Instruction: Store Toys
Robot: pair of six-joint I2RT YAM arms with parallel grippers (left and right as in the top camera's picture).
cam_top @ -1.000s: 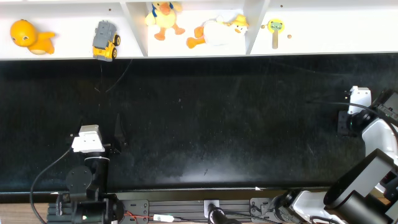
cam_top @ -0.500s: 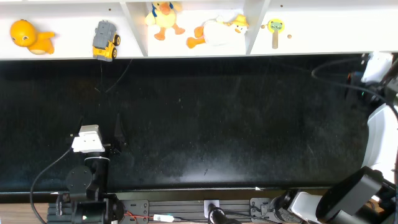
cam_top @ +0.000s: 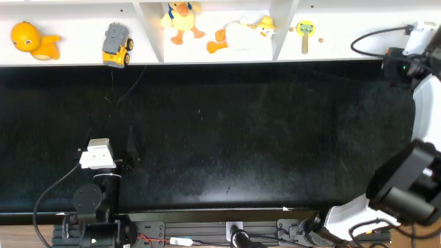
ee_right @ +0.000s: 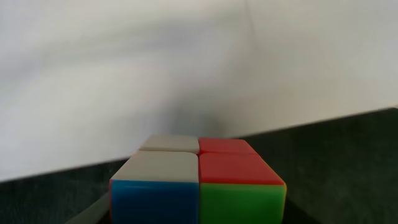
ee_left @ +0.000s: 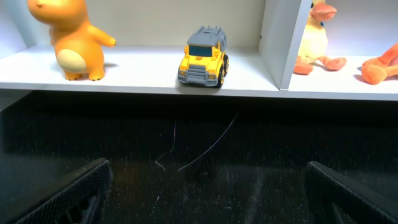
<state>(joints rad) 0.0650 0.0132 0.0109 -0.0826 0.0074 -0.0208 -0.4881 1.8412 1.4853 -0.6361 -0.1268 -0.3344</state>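
Right hand (cam_top: 394, 67) has raised glossy, square-tiled cube (ee_right: 198, 180).

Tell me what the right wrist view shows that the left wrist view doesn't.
Only the right wrist view: a multicoloured puzzle cube, close up, with white, red, blue and green faces. Only the left wrist view: an orange dinosaur toy and a yellow toy truck in one compartment, a yellow duck plush in the next, plus the left arm's open fingers. Both: the white shelf and the black table surface in front of it.
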